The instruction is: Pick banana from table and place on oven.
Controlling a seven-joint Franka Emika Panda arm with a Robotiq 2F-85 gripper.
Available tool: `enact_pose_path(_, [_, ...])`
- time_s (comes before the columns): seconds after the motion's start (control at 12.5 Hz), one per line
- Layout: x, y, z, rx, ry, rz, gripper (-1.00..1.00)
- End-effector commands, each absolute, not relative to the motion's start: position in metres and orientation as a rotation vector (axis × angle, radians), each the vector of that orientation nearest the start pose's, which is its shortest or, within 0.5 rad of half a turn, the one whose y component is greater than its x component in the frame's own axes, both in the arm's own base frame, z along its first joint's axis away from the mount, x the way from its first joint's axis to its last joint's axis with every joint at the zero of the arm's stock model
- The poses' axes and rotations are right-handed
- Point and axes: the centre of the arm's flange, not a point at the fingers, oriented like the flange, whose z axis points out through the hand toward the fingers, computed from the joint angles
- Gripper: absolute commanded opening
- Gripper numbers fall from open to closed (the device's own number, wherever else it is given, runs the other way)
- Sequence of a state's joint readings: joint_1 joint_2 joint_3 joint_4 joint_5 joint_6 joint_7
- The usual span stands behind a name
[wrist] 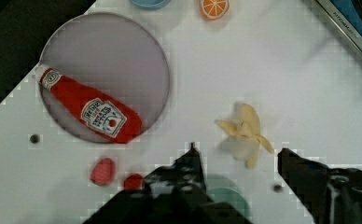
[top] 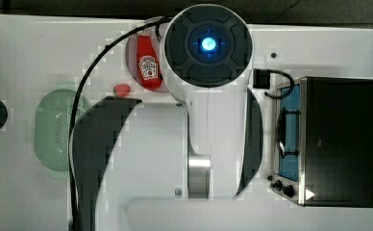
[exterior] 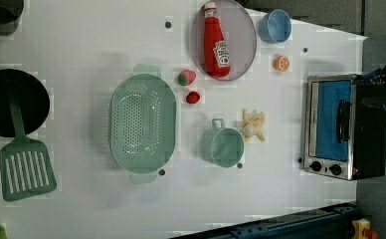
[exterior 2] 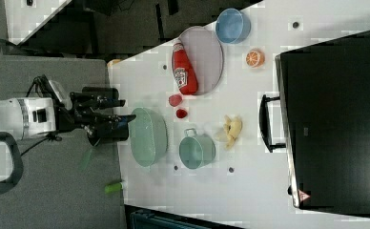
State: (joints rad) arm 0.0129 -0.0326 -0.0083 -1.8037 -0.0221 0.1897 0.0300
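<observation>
**A:** So how far along is this? The banana point(exterior: 253, 125) is lying on the white tabletop point(exterior: 81, 45), just beside the little green cup point(exterior: 222, 146), between it and the toaster oven point(exterior: 345, 127). Nothing's touching it.

**B:** Yeah, I'd say barely started. In the wrist view the gripper point(wrist: 237, 163) has its fingers spread wide with nothing between them, and the banana point(wrist: 244, 133) sits just past the tips, roughly lined up with the gap (peel flaps splayed out, pale tip showing).

**A:** And the oven's black top is bare in the right view point(exterior 2: 335, 119)?

**B:** Looks bare to me. So everything's left: come down, close on the banana, lift, carry it over, set it on top. The ketchup bottle point(exterior: 217, 44) on its plate and the orange slice point(exterior: 281, 62) are well apart from it.
</observation>
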Motion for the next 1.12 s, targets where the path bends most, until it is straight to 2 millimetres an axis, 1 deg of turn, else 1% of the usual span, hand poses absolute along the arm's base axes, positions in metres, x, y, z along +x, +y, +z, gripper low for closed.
enact_pose_path(0.08, [0.364,-0.025,0.629,-2.833,1.37,0.004,0.58])
enact_pose_path(0.16, [0.364,-0.025,0.629,-2.833,1.37,0.004,0.81])
enact_pose_path(0.24, [0.364,-0.025,0.629,-2.833,1.37,0.006,0.99])
enact_pose_path(0.4, [0.366,-0.025,0.624,-2.836,1.371,0.017,1.0])
enact_pose_path(0.48, [0.369,-0.025,0.618,-2.839,1.372,0.024,1.0])
enact_pose_path(0.64, [0.383,-0.025,0.596,-2.843,1.372,0.035,1.0])
enact_pose_path(0.72, [0.393,-0.025,0.578,-2.847,1.373,0.047,1.0])
enact_pose_path(0.8, [0.403,-0.025,0.555,-2.853,1.374,0.064,1.0])
enact_pose_path(1.12, [0.446,-0.024,0.458,-2.855,1.368,0.043,1.0])
